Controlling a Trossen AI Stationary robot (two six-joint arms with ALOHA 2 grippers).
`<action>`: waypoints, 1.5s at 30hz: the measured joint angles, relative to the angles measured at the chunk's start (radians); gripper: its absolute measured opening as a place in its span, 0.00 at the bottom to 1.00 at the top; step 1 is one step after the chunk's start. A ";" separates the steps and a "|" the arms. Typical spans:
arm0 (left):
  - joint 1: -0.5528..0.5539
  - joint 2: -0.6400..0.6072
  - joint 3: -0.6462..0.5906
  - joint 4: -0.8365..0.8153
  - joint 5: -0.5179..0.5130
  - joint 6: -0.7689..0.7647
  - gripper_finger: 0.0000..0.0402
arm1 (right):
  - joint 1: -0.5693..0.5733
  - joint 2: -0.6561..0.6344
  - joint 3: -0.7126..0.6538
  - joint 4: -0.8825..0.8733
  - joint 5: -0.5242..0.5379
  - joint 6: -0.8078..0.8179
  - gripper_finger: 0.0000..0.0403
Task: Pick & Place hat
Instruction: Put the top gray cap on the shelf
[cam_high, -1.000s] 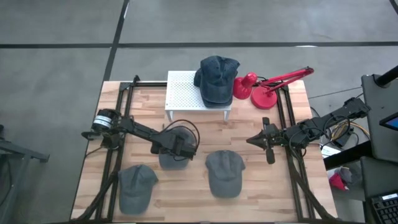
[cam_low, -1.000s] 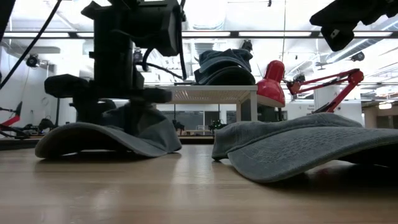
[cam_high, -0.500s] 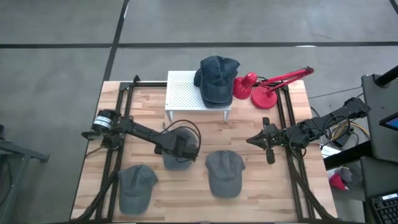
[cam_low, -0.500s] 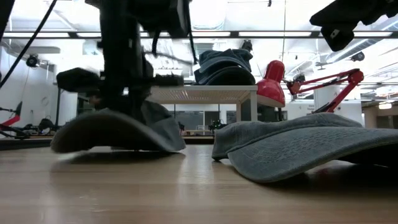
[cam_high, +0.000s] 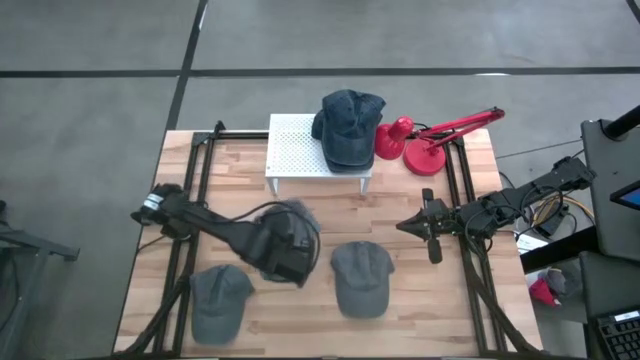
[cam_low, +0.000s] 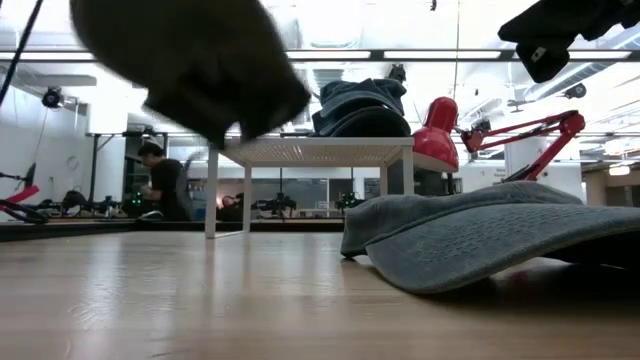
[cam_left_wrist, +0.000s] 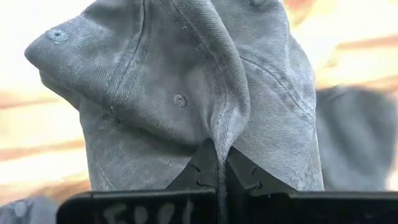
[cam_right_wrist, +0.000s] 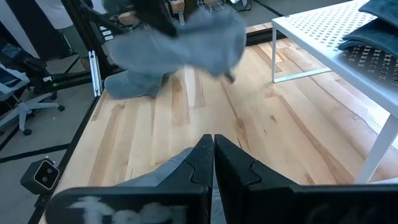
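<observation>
While its jaws are clenched on a fold of cloth, the left gripper (cam_left_wrist: 217, 163) holds a grey hat (cam_high: 285, 222) lifted clear of the wooden table (cam_high: 400, 310), hanging above it in front of the white stand (cam_high: 295, 150). From the low camera the raised hat (cam_low: 190, 60) shows blurred near the top edge. Well apart on the other side, the right gripper (cam_high: 431, 232) hovers over the table with its jaws pressed together, grasping nothing. A dark blue hat (cam_high: 348, 128) lies on the white stand, beside a red lamp (cam_high: 420, 145). Two more grey hats lie on the table: one (cam_high: 361, 278) near the middle, one (cam_high: 220, 300) toward the front left corner.
</observation>
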 joint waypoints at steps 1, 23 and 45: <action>-0.013 0.000 0.036 -0.033 -0.039 -0.018 0.00 | 0.000 0.000 0.000 0.000 0.000 0.000 0.03; 0.235 -0.029 0.206 -0.064 -0.467 0.408 0.00 | 0.000 0.000 0.000 -0.001 0.000 0.000 0.03; 0.538 -0.025 0.202 -0.021 -0.429 0.665 0.00 | 0.000 0.000 0.000 -0.001 0.000 0.000 0.03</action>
